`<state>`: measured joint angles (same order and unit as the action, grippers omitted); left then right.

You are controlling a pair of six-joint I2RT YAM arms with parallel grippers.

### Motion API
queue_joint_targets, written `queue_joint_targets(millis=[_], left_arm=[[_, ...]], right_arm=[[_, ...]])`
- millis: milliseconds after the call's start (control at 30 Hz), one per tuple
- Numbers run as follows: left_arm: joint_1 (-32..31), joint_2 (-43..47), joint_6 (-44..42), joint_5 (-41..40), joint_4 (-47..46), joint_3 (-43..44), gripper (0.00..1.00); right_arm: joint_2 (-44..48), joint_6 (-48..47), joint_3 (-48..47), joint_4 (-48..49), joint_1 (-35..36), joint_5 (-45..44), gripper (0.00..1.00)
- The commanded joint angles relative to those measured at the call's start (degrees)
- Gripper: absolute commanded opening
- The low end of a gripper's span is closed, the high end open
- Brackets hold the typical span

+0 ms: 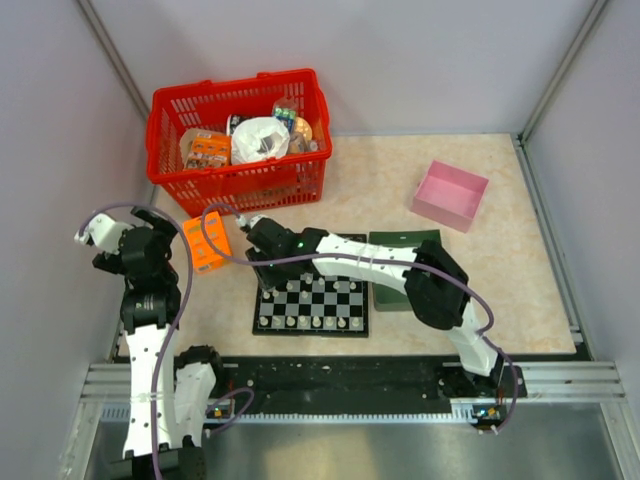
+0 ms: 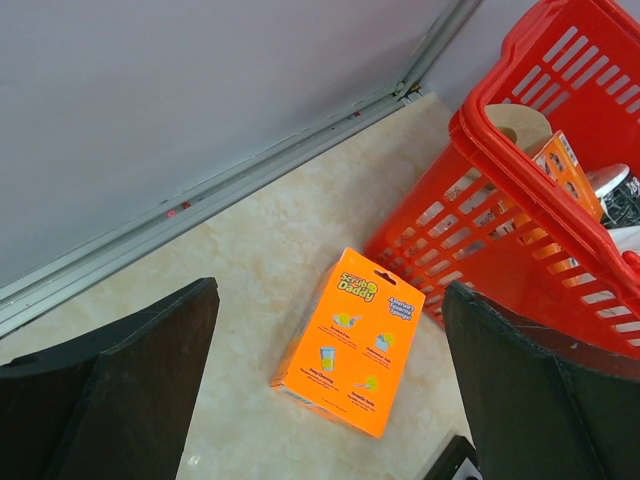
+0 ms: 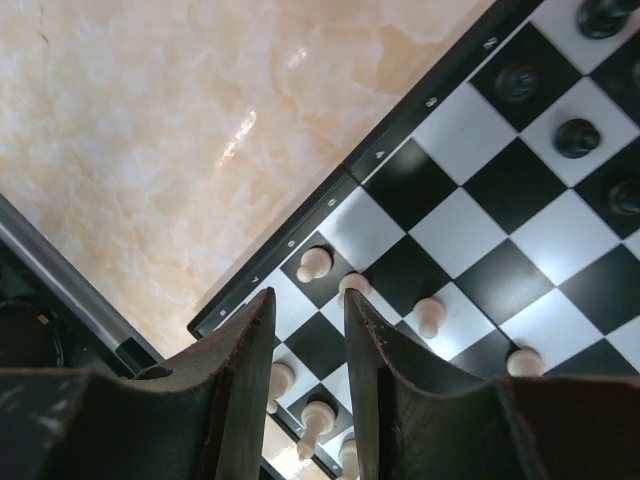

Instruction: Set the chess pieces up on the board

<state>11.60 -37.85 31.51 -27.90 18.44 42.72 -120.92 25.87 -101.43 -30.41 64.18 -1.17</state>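
The board (image 1: 262, 325) lies in the middle of the table, its far side hidden under my right arm. White chess pieces (image 1: 315, 322) stand in rows along its near edge. My right gripper (image 1: 265, 277) hovers over the board's left side. In the right wrist view the gripper (image 3: 308, 300) is open by a narrow gap and empty, above white pawns (image 3: 316, 263) near the board (image 3: 440, 230) edge. Black pieces (image 3: 577, 137) stand at the top right. My left gripper (image 2: 330, 290) is wide open and empty, off the board at the left (image 1: 155, 248).
An orange sponge box (image 2: 352, 340) lies flat to the right of the left gripper, left of the board (image 1: 207, 243). A red basket (image 1: 240, 185) full of goods stands behind it. A dark green tray (image 1: 395, 240) sits right of the board, and a pink box (image 1: 450, 193) at the back right.
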Motion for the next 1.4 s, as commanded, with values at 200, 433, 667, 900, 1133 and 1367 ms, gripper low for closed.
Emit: queue_joint_targets(millis=[200, 433, 667, 900, 1133, 1367], left_arm=[[0.3, 1.0, -0.9, -2.0, -1.6, -0.5, 0.99], [0.3, 0.9, -1.1, -1.9, -1.6, -0.4, 0.99], [0.3, 0.8, -1.2, -1.7, -2.0, -0.4, 0.99], [0.3, 0.5, -1.5, -1.5, -2.4, -0.4, 0.99], [0.3, 0.7, -1.6, -1.6, -2.2, -0.4, 0.99], [0.3, 0.8, -1.6, -1.6, -2.0, -0.5, 0.99]], right_arm=[[-5.5, -1.5, -7.4, -3.5, 2.7, -2.7, 0.33], [-7.0, -2.0, -8.5, -3.4, 2.7, -3.4, 0.33], [-7.9, -2.8, -9.4, -3.5, 3.1, -3.2, 0.31], [-8.7, -2.8, -10.1, -4.0, 3.6, -2.9, 0.30], [-9.2, -3.0, -10.5, -4.7, 3.8, -3.1, 0.28], [-9.2, -3.5, -10.5, -4.8, 4.2, -3.8, 0.20]])
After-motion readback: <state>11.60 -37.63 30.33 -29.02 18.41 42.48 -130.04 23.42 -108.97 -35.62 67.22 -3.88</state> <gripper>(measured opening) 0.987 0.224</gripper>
